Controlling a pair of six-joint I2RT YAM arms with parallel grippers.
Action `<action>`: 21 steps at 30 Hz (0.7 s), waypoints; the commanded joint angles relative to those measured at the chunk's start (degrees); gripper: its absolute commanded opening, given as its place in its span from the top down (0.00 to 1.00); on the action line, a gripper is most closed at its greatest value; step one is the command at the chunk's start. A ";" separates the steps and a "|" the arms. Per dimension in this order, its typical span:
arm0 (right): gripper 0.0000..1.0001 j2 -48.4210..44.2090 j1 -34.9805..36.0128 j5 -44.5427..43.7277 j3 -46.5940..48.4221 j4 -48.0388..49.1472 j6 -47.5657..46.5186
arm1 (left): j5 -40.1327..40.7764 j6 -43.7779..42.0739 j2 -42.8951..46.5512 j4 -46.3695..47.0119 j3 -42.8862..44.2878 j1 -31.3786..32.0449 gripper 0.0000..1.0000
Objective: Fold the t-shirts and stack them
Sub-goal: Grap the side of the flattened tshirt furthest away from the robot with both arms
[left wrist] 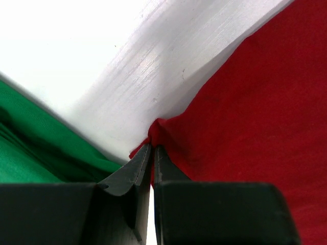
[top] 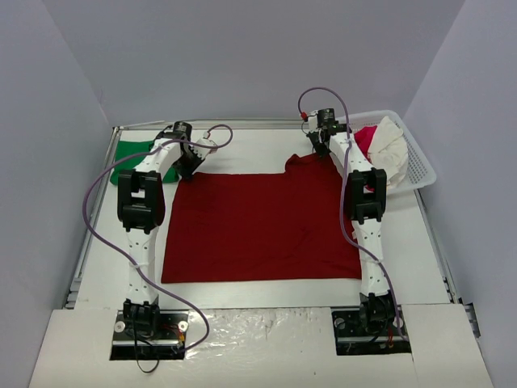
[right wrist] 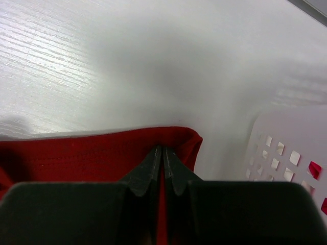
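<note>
The dark red t-shirt [top: 258,222] lies spread flat in the middle of the table. My left gripper [top: 191,168] is shut on its far left corner; the left wrist view shows the red cloth [left wrist: 245,117] pinched between the tips [left wrist: 153,149]. My right gripper [top: 321,152] is shut on the far right corner, where the right wrist view shows the folded red edge [right wrist: 102,153] pinched at the tips [right wrist: 162,150]. The green t-shirt [top: 132,158] lies folded at the far left, also in the left wrist view [left wrist: 36,153].
A white perforated basket [top: 412,158] stands at the far right with cream and pink-red cloth in it; its wall shows in the right wrist view [right wrist: 291,148]. Grey walls enclose the table. The table's raised rim [top: 242,124] runs along the back.
</note>
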State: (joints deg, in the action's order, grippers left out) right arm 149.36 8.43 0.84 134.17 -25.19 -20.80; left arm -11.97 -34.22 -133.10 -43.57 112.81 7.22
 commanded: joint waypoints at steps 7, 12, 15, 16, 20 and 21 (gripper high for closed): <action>1.00 -6.01 -0.08 -2.42 -0.40 -4.34 -1.17 | -0.95 0.99 2.05 -1.25 -1.72 0.95 0.98; 1.00 -9.51 0.19 -2.77 -0.05 -4.69 -1.70 | -0.43 1.17 4.25 -2.31 -0.23 0.95 0.98; 1.00 -11.54 0.28 -3.04 -0.05 -4.87 -1.79 | -0.25 1.43 5.56 -2.57 -0.05 0.95 0.98; 1.00 -11.98 0.36 -2.95 -0.13 -4.96 -1.79 | -0.34 1.61 6.18 -2.57 0.04 0.95 0.98; 1.00 -13.83 0.54 -3.13 -0.14 -5.39 -1.88 | -0.34 2.14 7.85 -2.75 -0.92 1.30 0.98; 1.00 -14.09 0.63 -3.13 -0.31 -6.00 -1.97 | -0.25 2.14 8.20 -2.83 -1.28 1.39 0.98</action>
State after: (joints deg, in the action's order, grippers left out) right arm 139.79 8.71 -0.69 133.86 -29.02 -22.24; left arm -11.92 -33.30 -130.80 -44.31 111.72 7.97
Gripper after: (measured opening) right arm 0.005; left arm 0.030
